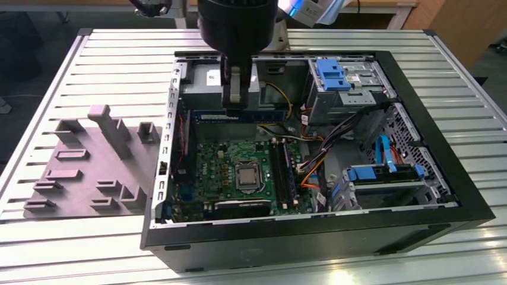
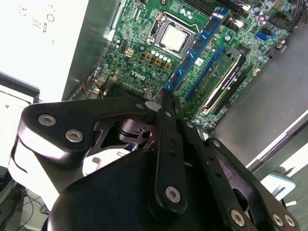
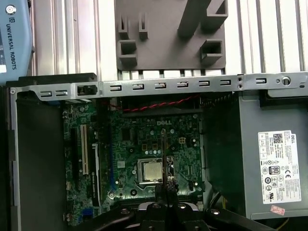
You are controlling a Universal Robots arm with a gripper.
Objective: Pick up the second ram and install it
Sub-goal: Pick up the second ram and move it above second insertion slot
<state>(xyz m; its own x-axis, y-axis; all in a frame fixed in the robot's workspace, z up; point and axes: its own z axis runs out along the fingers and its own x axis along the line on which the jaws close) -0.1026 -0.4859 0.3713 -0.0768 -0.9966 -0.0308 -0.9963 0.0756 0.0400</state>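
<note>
The jaws pinch a thin ram (image 3: 164,163), edge-on, over the green board (image 3: 139,139), by its shiny chip (image 3: 150,171). Past the case (image 3: 144,87), a grey rack (image 3: 168,33) sits on the surface (image 3: 67,38).

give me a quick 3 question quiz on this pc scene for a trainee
1. True or false: the end effector is shut on the ram.
2. In the exterior view, on which side of the case does the grey fixture lie? A) the view's left B) the view's right C) inside it
3. Fill in: the square silver chip sits on the green ____.

Key: 1 true; 2 A; 3 board.
</note>
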